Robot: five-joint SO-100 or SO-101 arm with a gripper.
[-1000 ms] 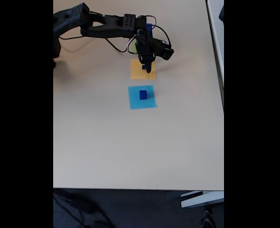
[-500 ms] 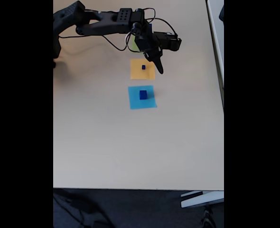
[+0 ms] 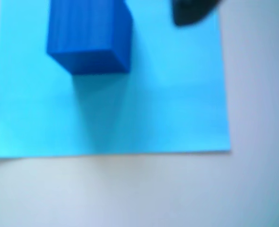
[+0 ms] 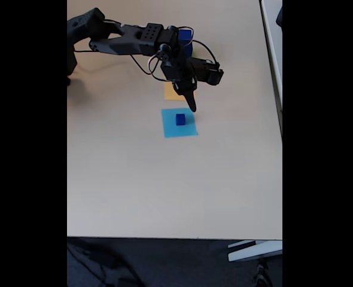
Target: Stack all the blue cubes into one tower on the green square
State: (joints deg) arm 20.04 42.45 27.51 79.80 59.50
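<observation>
On the pale surface [image 4: 164,185] lies the light-blue square [image 4: 179,122], with a blue cube [image 4: 180,119] near its middle. The claw [image 4: 192,106] hangs above the square's far edge; I cannot tell its opening. It should centre over the cube, straddle it squarely, then descend.

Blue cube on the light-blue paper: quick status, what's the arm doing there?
Gripper above light-blue square, holding nothing; open or shut unclear. Blue cube upright on that square, untouched. Nothing between them.
</observation>
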